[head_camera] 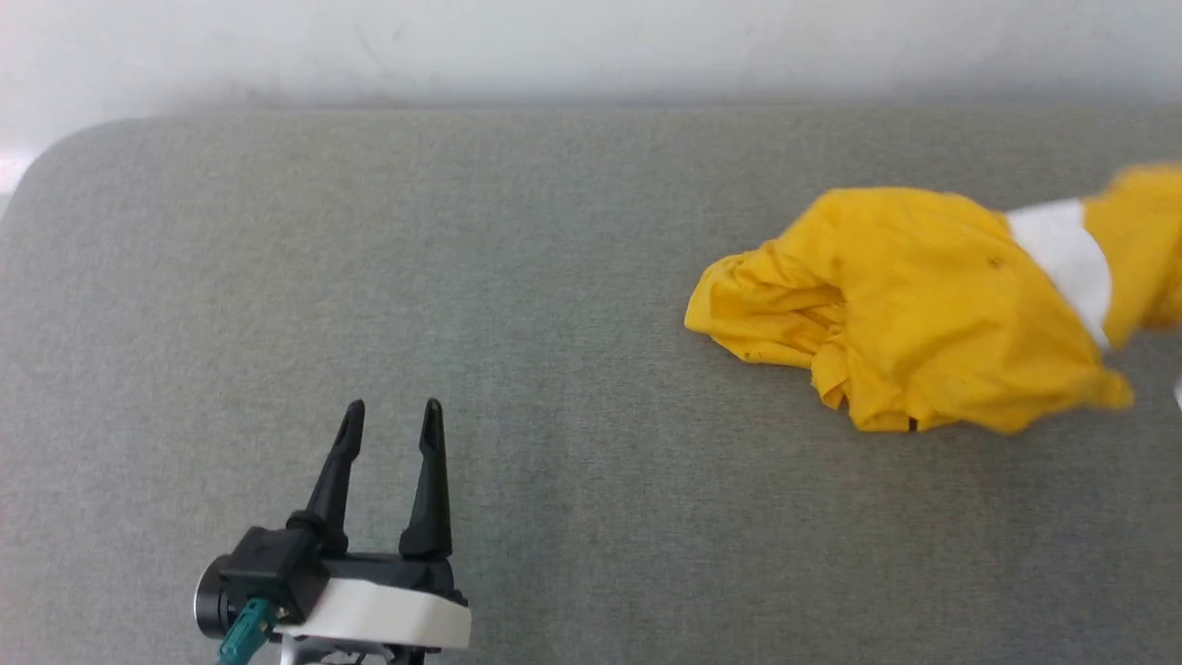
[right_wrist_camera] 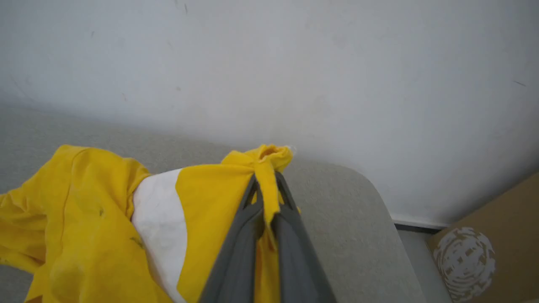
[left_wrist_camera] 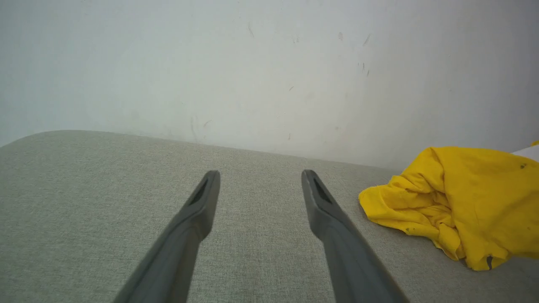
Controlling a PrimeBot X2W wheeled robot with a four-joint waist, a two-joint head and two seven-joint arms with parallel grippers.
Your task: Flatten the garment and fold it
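Garment [head_camera: 923,296] crumpled on grey cushion [head_camera: 462,277] | white wall [left_wrist_camera: 252,63] behind | right tool [right_wrist_camera: 266,181] pinches it | left tool [head_camera: 394,408] spread

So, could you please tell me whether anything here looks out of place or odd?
The bright yellow T-shirt with a white patch lies crumpled in a heap at the right of the grey fabric surface, one bunched edge pinched in the shut right tool. Small dark specks mark the cloth. The open left tool is apart from it.

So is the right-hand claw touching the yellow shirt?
Touching. The right wrist view shows the right gripper shut on a fold of the yellow shirt, pinching the cloth.
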